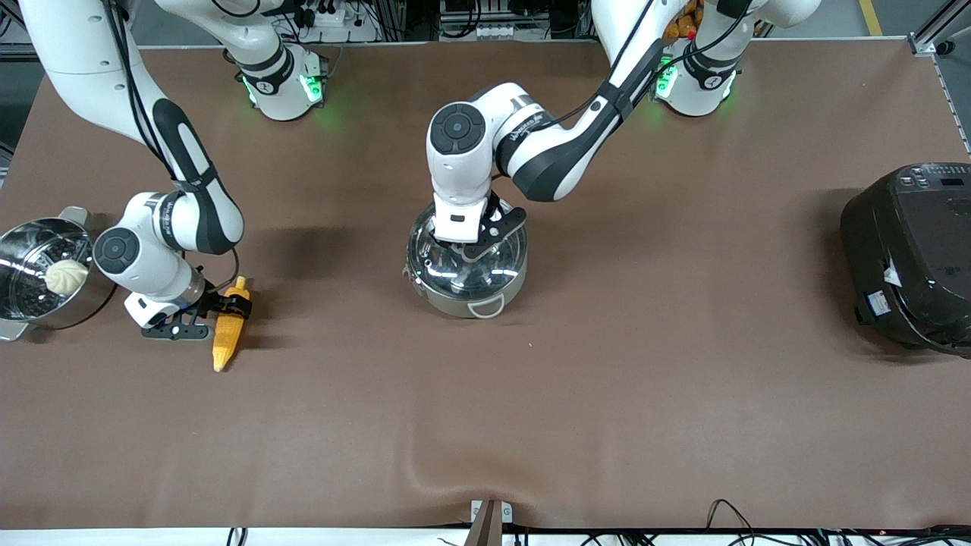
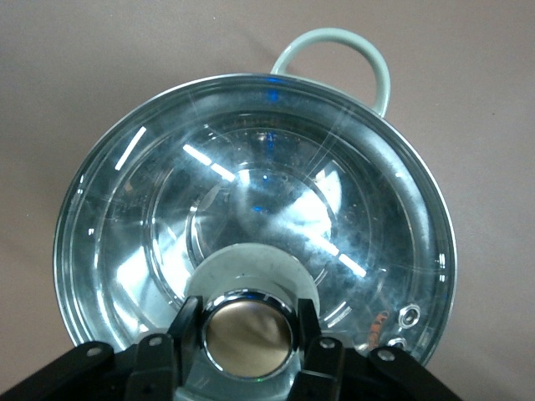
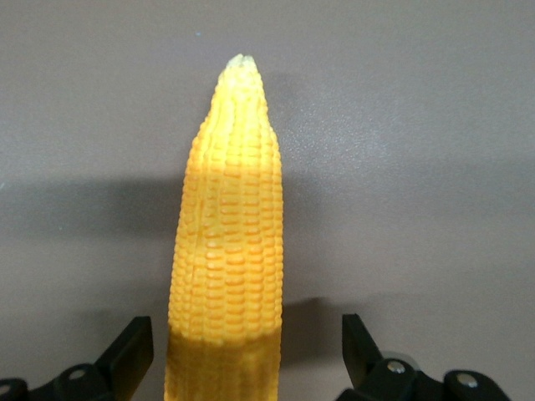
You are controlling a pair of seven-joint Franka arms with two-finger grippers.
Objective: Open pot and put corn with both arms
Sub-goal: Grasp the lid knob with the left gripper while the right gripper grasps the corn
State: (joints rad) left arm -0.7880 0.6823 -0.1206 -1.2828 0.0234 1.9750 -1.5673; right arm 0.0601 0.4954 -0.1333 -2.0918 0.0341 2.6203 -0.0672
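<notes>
No writing I can actually read here, just some small lettering on my left forearm and a white sticker on the black rice cooker (image 1: 910,258) at the left arm's end of the table. My left gripper (image 2: 248,330) is down on the pot (image 1: 466,265) mid-table, fingers (image 2: 185,326) pressed in on either side of the shiny knob (image 2: 248,332), with the glass lid (image 2: 251,209) sitting on the pot. My right gripper (image 3: 247,355) is low over the corn (image 3: 226,251), fingers (image 3: 129,351) spread wide, one on each side of the cob's thick end, not touching it. The corn lies flat on the table (image 1: 607,394) beside the steamer pot (image 1: 38,273) with a white bun (image 1: 66,276) in it.
</notes>
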